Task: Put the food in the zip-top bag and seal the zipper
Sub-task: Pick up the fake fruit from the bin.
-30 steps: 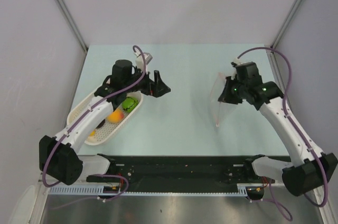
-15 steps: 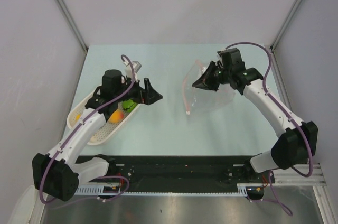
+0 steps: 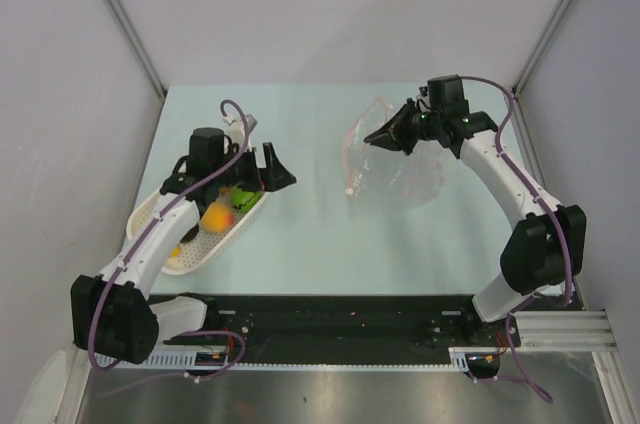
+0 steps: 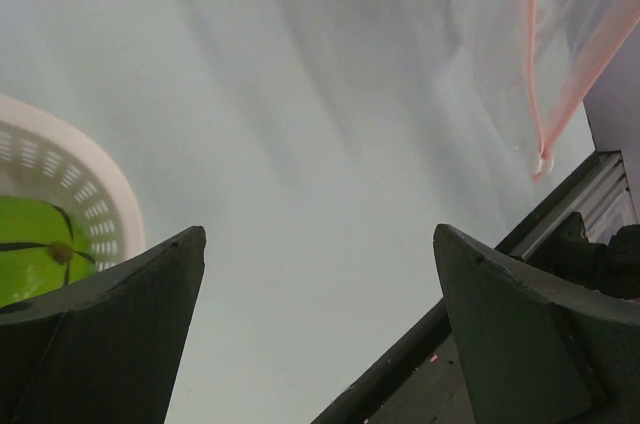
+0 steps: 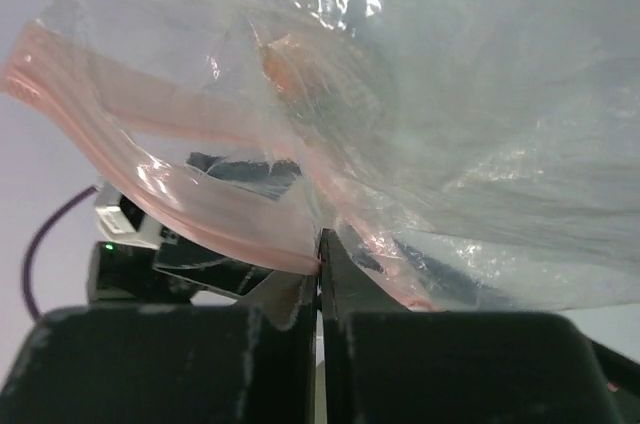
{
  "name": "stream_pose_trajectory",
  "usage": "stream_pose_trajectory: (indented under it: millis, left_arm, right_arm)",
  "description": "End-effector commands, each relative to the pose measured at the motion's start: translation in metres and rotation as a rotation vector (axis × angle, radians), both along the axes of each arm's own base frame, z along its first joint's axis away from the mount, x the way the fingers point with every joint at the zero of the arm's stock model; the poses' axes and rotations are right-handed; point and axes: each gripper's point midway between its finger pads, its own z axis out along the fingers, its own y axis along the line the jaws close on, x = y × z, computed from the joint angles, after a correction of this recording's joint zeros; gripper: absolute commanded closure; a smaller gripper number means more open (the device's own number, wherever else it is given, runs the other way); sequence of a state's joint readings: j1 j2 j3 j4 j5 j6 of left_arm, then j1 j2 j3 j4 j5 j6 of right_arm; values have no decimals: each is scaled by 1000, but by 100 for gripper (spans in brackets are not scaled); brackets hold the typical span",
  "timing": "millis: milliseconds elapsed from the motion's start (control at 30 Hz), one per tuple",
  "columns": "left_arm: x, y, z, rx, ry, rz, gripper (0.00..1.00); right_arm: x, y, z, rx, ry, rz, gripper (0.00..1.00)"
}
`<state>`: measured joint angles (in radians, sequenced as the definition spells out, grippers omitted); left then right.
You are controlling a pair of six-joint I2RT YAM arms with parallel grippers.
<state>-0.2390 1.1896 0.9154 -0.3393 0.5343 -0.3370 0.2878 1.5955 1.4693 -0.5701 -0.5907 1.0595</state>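
Note:
The clear zip-top bag (image 3: 395, 159) hangs crumpled right of centre, its red zipper (image 3: 347, 159) curving down its left edge. My right gripper (image 3: 378, 134) is shut on the bag's upper mouth edge and holds it up. In the right wrist view the bag (image 5: 430, 104) fills the frame, with its zipper (image 5: 180, 204) running into the closed jaws of that gripper (image 5: 320, 244). My left gripper (image 3: 275, 169) is open and empty just right of the white basket (image 3: 160, 209). The basket holds the green ball (image 3: 247, 196), the orange-yellow fruit (image 3: 215, 216) and more food partly hidden by the arm. The green ball (image 4: 40, 254) shows in the left wrist view.
The white perforated basket lies slanted at the left of the pale green table (image 3: 320, 244). A black rail (image 3: 350, 319) runs along the near edge. Grey walls close the sides and back. The bag's zipper (image 4: 560, 94) shows far right in the left wrist view.
My right gripper has carried the bag from the right side up and toward the table's middle back. My left gripper has drawn back left and down toward the basket.

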Motion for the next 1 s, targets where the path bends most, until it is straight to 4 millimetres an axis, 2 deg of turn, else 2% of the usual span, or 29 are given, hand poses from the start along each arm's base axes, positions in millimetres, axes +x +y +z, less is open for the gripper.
stream_pose_trajectory:
  millis: [0, 33, 133, 200, 300, 367, 400, 533, 600, 633, 700, 733, 833, 967]
  left_arm:
    - [6, 10, 38, 24, -134, -10, 0]
    - [6, 12, 38, 36, -138, -7, 0]
    - [17, 28, 39, 109, -173, 58, 0]
    - [29, 41, 37, 146, -168, 117, 0]
    - [54, 73, 33, 175, -123, 243, 1]
    - [65, 101, 26, 247, -103, 319, 4]
    - [68, 112, 27, 280, -97, 353, 4]
    - [72, 176, 8, 330, -24, 557, 6]
    - [69, 184, -5, 375, -7, 509, 6]
    - [68, 194, -15, 455, -5, 454, 6]
    - [64, 209, -19, 530, 4, 396, 6]
    - [58, 216, -28, 586, 15, 327, 6]
    - [50, 235, -37, 651, 17, 243, 9]
    - [44, 250, -66, 733, 78, 159, 18]
  right_arm:
    - [-19, 0, -15, -53, -99, 104, 100]
    - [-24, -8, -40, -123, -106, 131, 100]
    - [-33, -20, -76, -212, -107, 183, 100]
    - [-35, -21, -87, -240, -99, 200, 100]
    - [-32, -17, -91, -280, -129, 223, 100]
    - [-28, -15, -83, -290, -181, 240, 100]
    - [-28, -16, -83, -301, -182, 243, 100]
    - [-26, -15, -81, -306, -202, 266, 100]
    - [-28, -11, -85, -291, -186, 285, 100]
    - [-29, -9, -86, -277, -180, 296, 100]
    - [-30, -7, -84, -263, -184, 308, 100]
    - [-30, -7, -83, -258, -189, 310, 100]
    - [-29, -4, -80, -243, -200, 323, 100]
    - [-28, -1, -83, -225, -192, 339, 100]
